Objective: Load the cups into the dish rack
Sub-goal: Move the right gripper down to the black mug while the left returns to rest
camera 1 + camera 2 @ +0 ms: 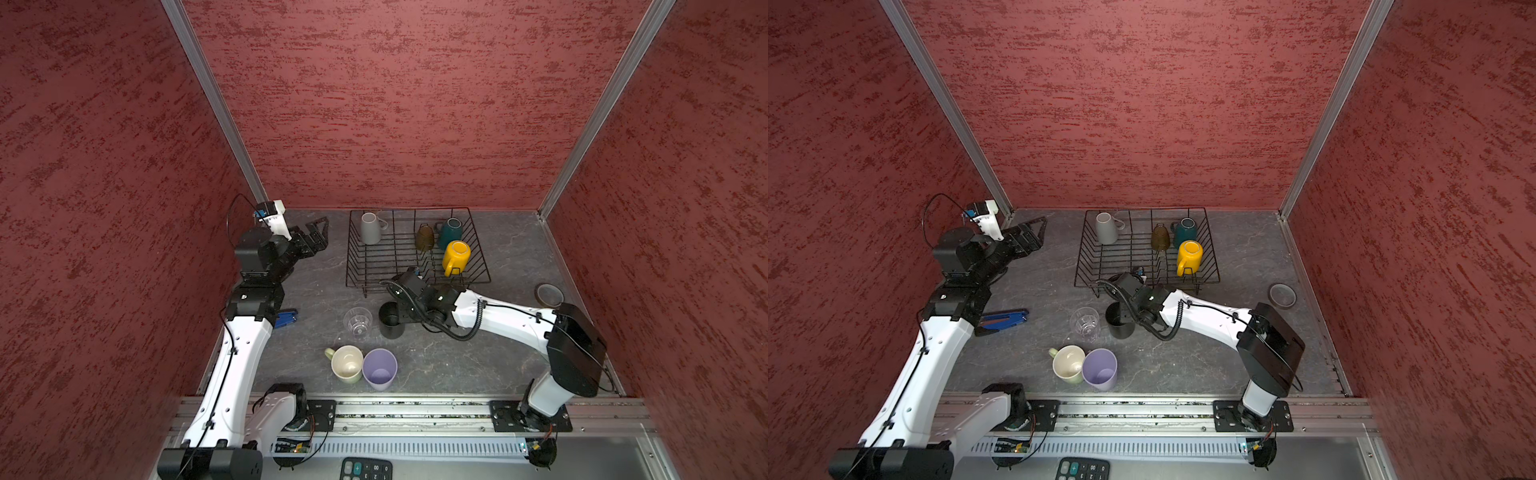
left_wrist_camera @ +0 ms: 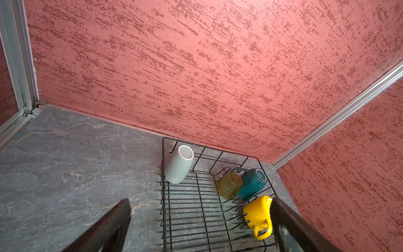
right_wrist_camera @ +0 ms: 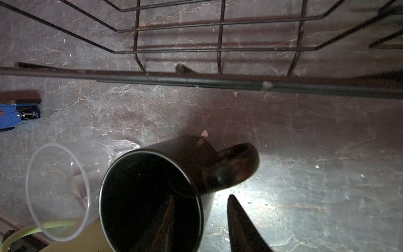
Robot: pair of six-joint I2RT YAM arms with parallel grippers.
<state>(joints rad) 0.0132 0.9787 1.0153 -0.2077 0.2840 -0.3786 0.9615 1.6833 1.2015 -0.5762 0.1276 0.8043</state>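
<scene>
On the desk (image 1: 478,357), far side: rack (image 1: 386,257) holding four mugs
- grey mug (image 1: 370,227), leaning in the far left corner
- brown mug (image 1: 424,237), teal mug (image 1: 450,232) and yellow mug (image 1: 456,255), clustered at the right end

Near side, outside the rack:
- black mug (image 1: 390,322), upright, with the glass (image 1: 357,322) just beside it on the left
- green mug (image 1: 347,363) and tumbler (image 1: 379,369), touching, nearer the front edge

Right pincer (image 3: 201,196): hidden beneath its own wrist in both top views. The wrist view shows it parted astride the black mug's wall beside the handle. One finger is inside, dim against the dark interior. The outer finger (image 3: 239,224) stands clear of the wall, and nothing is gripped.

Left pincer (image 1: 321,233): spread wide, empty, left of the rack.

Sundries:
- blue tool (image 1: 286,318), half under the left arm
- tape roll (image 1: 548,294), by the right wall
- calculator (image 1: 365,469), cut by the frame edge
</scene>
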